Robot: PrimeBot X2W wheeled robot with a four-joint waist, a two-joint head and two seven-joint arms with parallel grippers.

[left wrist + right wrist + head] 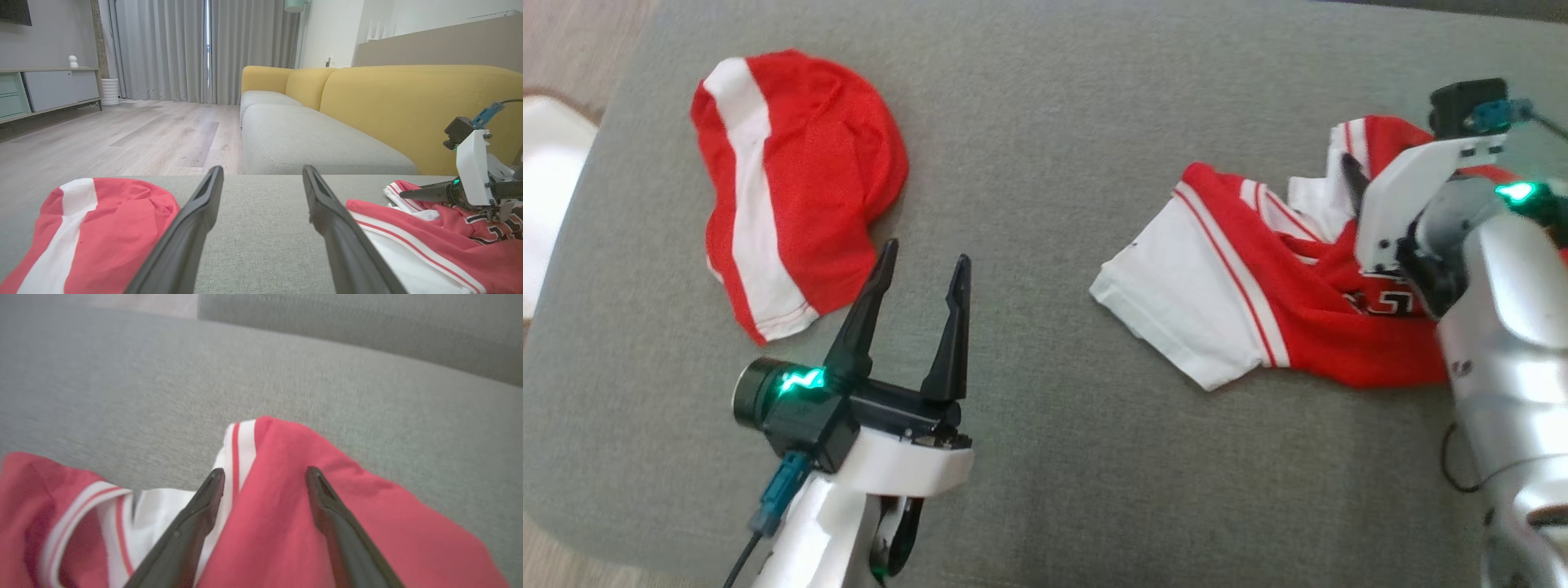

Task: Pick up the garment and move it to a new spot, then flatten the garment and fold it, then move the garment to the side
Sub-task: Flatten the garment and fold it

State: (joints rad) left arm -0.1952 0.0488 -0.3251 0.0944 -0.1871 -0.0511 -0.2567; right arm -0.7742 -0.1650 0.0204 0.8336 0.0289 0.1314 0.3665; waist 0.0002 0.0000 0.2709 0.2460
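Gaping open over grey cushion by yellow sofa are left tool and right tool.

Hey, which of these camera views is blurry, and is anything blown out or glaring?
Right wrist view: smeared throughout, the red jersey and grey cushion both soft. Left wrist view: crisp, though the left gripper goes soft near the lens. Head view: sharp, but the green light on that gripper is blown out.
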